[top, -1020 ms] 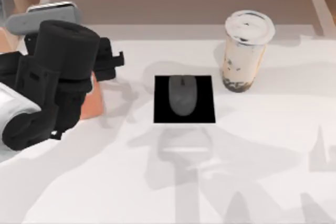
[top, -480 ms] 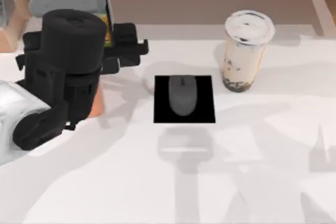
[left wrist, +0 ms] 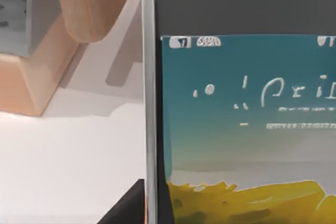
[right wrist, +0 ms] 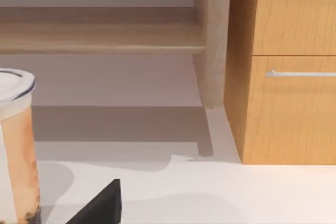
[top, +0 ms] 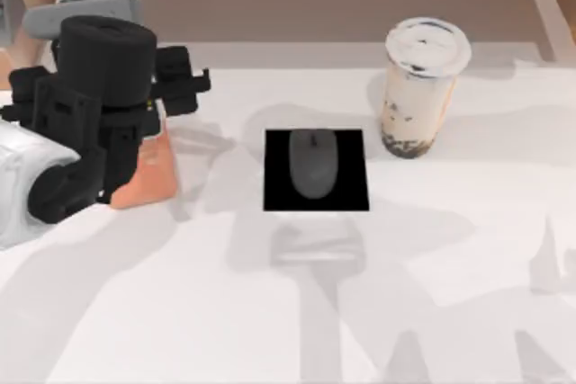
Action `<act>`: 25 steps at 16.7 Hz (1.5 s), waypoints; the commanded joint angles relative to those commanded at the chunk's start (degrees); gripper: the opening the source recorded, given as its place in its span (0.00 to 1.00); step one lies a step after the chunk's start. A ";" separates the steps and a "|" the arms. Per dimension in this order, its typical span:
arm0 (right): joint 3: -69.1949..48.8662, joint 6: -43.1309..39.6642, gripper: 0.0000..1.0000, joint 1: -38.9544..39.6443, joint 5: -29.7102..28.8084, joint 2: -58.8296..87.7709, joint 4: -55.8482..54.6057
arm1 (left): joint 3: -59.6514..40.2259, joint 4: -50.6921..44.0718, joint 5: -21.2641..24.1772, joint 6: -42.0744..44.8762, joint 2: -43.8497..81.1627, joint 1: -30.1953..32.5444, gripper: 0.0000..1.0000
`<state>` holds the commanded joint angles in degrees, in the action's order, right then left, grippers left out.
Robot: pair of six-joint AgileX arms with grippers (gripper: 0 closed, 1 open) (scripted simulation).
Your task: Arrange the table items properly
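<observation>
peach-orange is the colour of the wedge stand (top: 148, 173), taken here as the landmark, which is seen at the left of the white table (top: 288, 312). directly above the stand the left gripper (top: 135, 96) is placed, with the smartphone (top: 94, 2) at its far side, a grey edge of it being seen beyond the stand; whether the jaws are pinching the phone or spread cannot be told, since the arm's black body hides them from above. in the left wrist view the smartphone (left wrist: 241, 129) is seen close up with its screen lit. well to the right of the stand the grey mouse (top: 312, 164) is found lying on the black square pad (top: 274, 195), and farther right again the milk-tea cup (top: 421, 87) is standing upright, apart from the pad; it is also seen in the right wrist view (right wrist: 16, 145). the right arm is judged to be parked off to that side. a likely failure is judged to be the phone slipping off the sloped stand or tipping, if it is let go before it is seated. on the screen only pale marks resembling "pri" can be made out; no brand is readable, and the cup carries no legible label.
</observation>
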<state>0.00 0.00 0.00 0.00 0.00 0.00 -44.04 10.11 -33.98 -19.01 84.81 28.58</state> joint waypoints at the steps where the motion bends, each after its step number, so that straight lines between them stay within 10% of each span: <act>1: 0.00 0.00 1.00 0.00 0.00 0.00 0.00 | -0.17 -0.41 -0.55 -0.54 0.73 -0.53 0.00; 5: 0.00 0.00 1.00 0.00 0.00 0.00 0.00 | -0.23 -0.50 -0.69 -0.69 0.89 -0.63 0.00; 18: 0.00 0.00 1.00 0.00 0.00 0.00 0.00 | -0.23 -0.50 -0.69 -0.69 0.89 -0.63 0.98; 25: 0.00 0.00 1.00 0.00 0.00 0.00 0.00 | -0.23 -0.50 -0.69 -0.69 0.89 -0.63 1.00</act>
<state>0.00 0.00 0.00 0.00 0.00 0.00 -44.27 9.61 -34.67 -19.69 85.70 27.95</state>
